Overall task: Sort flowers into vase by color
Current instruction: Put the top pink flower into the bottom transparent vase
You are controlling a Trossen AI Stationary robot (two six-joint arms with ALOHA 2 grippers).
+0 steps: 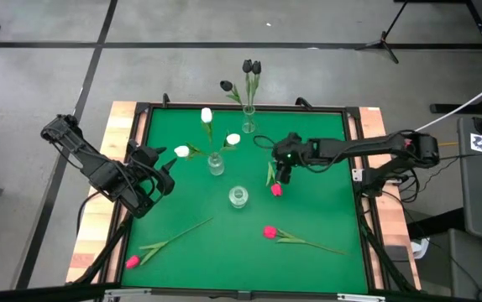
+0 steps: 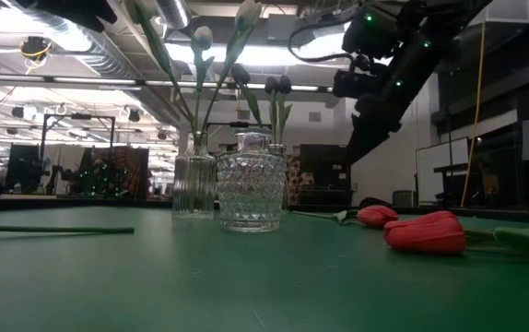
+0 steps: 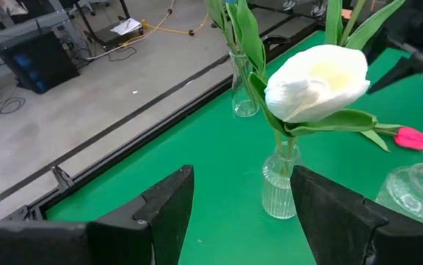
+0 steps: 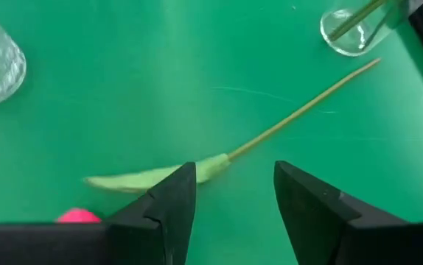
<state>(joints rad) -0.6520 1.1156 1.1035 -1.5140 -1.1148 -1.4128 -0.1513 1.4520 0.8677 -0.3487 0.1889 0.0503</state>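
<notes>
Three pink-red flowers lie flat on the green table: one (image 1: 275, 190) right of centre, one (image 1: 270, 232) nearer the front, one (image 1: 133, 262) at the near left corner. White flowers (image 1: 206, 116) stand in a ribbed vase (image 1: 216, 164), black ones (image 1: 252, 67) in the far vase (image 1: 248, 127). A cut-glass vase (image 1: 238, 197) stands without flowers. My right gripper (image 4: 233, 188) hangs open, tipped down over the first flower's stem (image 4: 300, 110) and leaf (image 4: 145, 177). My left gripper (image 3: 241, 202) is open at the table's left, facing a white flower (image 3: 318, 81).
A raised black frame and wooden boards (image 1: 123, 134) border the mat. The low view shows two pink heads (image 2: 426, 232) lying right of the glass vases (image 2: 249, 192). Bare green mat lies between the two near flowers (image 1: 233, 252).
</notes>
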